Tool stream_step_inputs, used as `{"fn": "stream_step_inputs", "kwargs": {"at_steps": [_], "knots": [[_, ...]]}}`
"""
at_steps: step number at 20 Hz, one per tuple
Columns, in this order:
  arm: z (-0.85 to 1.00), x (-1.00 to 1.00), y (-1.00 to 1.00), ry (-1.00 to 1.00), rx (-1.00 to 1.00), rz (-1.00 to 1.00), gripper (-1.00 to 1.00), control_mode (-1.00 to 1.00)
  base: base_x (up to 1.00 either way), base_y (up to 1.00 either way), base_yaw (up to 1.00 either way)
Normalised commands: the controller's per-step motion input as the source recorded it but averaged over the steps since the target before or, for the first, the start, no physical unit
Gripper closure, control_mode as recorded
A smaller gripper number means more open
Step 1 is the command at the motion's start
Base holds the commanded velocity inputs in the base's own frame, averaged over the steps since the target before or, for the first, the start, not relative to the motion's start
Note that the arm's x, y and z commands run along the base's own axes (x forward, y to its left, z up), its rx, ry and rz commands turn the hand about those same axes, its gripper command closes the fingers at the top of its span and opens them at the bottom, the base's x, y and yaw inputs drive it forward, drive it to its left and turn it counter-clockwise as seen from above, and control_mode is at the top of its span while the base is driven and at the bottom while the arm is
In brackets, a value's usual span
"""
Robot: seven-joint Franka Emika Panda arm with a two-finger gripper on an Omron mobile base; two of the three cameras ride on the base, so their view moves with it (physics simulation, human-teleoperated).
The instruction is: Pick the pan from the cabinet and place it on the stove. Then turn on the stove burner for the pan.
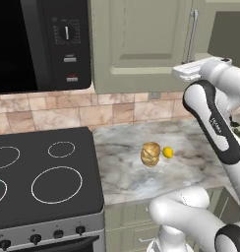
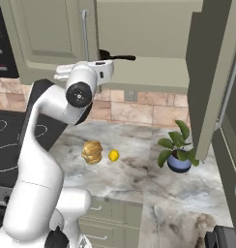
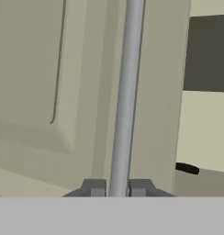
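Pan (image 2: 106, 54) looks heavy and rigid; we'd grip its long handle (image 2: 124, 57). Hand (image 3: 117, 187) is clamped on the cabinet door's bar handle (image 3: 125, 92).

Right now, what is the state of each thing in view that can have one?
claw: shut on the door handle
door handle: upright, gripped near its lower end
cabinet: right door open, left door slightly open
pan: lying on the cabinet shelf
stove: no pan on it
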Motion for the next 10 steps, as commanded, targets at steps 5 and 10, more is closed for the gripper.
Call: {"fn": "stream_step_inputs", "kwargs": {"at_steps": [5, 10], "knots": [[0.02, -0.83, 0.26, 0.00, -0.02, 0.00, 1.00, -1.00, 0.00, 0.00, 0.00], [0.00, -0.90, 0.37, 0.02, -0.02, 0.00, 1.00, -1.00, 0.00, 0.00, 0.00]]}}
